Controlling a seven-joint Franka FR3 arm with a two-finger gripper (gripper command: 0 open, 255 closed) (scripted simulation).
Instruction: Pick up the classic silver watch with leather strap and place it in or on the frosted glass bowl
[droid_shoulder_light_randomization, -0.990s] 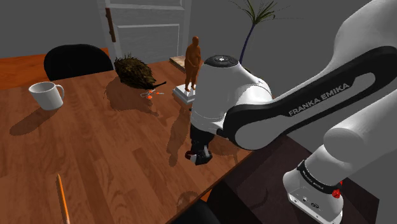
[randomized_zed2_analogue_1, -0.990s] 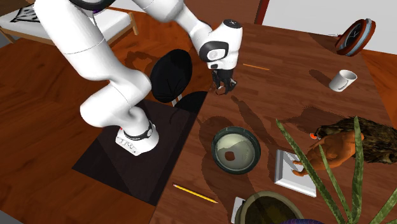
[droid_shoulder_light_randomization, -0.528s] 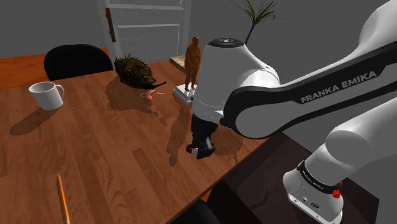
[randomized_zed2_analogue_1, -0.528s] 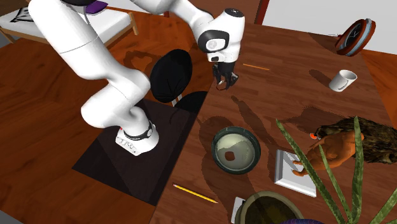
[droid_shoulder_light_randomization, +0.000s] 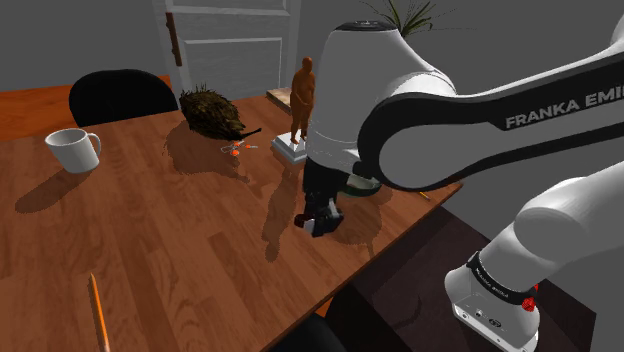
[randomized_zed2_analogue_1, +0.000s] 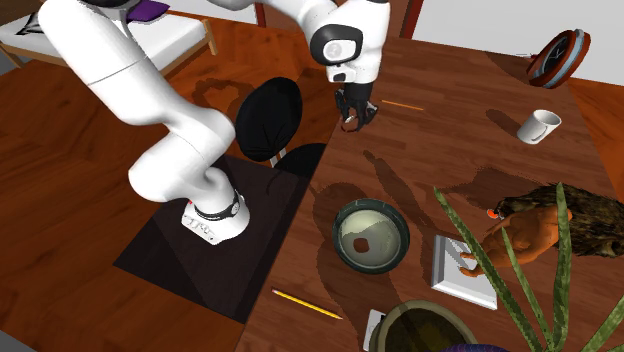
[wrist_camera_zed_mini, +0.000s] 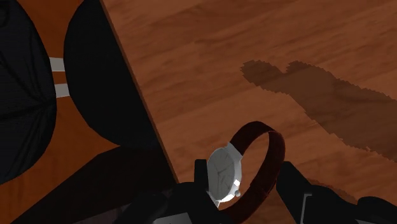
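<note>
**Wrist view: we are finding the watch clamped in the pincer**

We are seeing the pincer clamping the watch between its two black fingers. The pale silver case is sitting against one finger, and the dark red strap is looping in a ring across to the other. Beyond the pincer, the brown wooden table is showing, with its edge running close by and a black chair past that edge.

In the shoulder view we are watching the pincer hanging clear of the table, so the watch is riding in the air with it.

In the second exterior view the pincer is hovering just inside the table's edge, beside the black chair. The bowl, dark green at the rim and pale inside, is standing on the table well apart from the pincer, farther along the same edge. An orange pencil is lying near the pincer, and a white mug is standing well apart from it.
</note>
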